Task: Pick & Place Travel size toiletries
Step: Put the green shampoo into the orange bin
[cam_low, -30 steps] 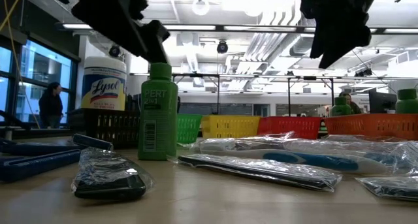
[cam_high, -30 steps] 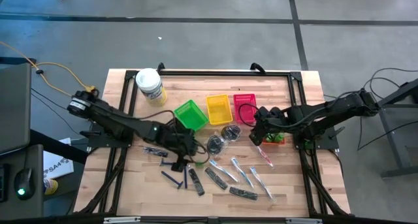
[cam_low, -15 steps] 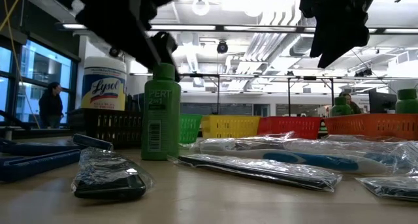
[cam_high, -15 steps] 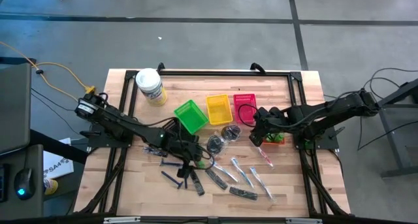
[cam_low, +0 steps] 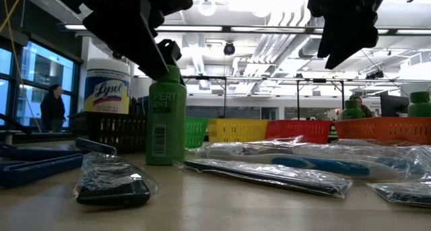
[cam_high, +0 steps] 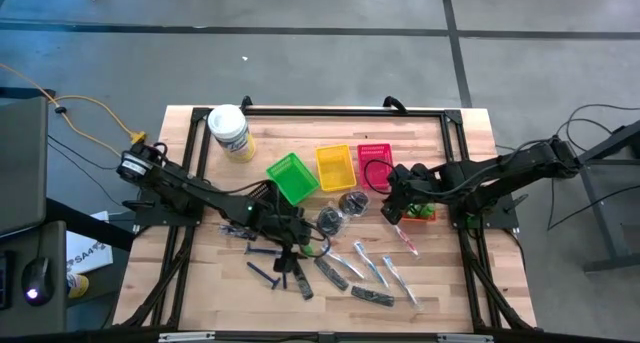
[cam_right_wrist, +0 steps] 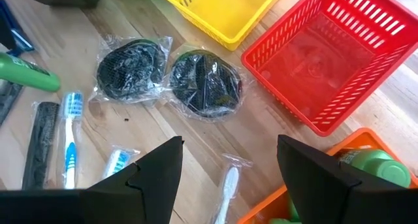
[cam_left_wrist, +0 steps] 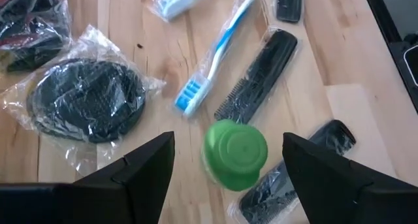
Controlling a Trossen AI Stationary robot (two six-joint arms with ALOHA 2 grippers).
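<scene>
A stubby green bottle (cam_low: pixel 166 116) stands upright on its base on the table; its round cap (cam_left_wrist: pixel 235 152) shows in the left wrist view. My left gripper (cam_left_wrist: pixel 227 145) is open above it, one finger on either side of the cap and clear of it; in the high view my left gripper (cam_high: pixel 297 239) is at mid-table. Bagged dark round pieces (cam_right_wrist: pixel 130 70), wrapped toothbrushes (cam_left_wrist: pixel 212 57), dark combs (cam_left_wrist: pixel 258 74) and blue razors (cam_high: pixel 265 273) lie flat on the wood. My right gripper (cam_right_wrist: pixel 228 159) is open in the air near the orange basket (cam_high: pixel 420 213).
Green basket (cam_high: pixel 292 176), yellow basket (cam_high: pixel 335 166) and red basket (cam_right_wrist: pixel 326 61) stand in a row toward the far side. The orange basket holds another green bottle (cam_right_wrist: pixel 372 162). A white tub with a yellow label (cam_high: pixel 230 131) stands at the far left corner.
My left gripper has moved toward the table's right and near edge and come down over the green bottle's top, fingers staying apart. The bottle still stands upright.
</scene>
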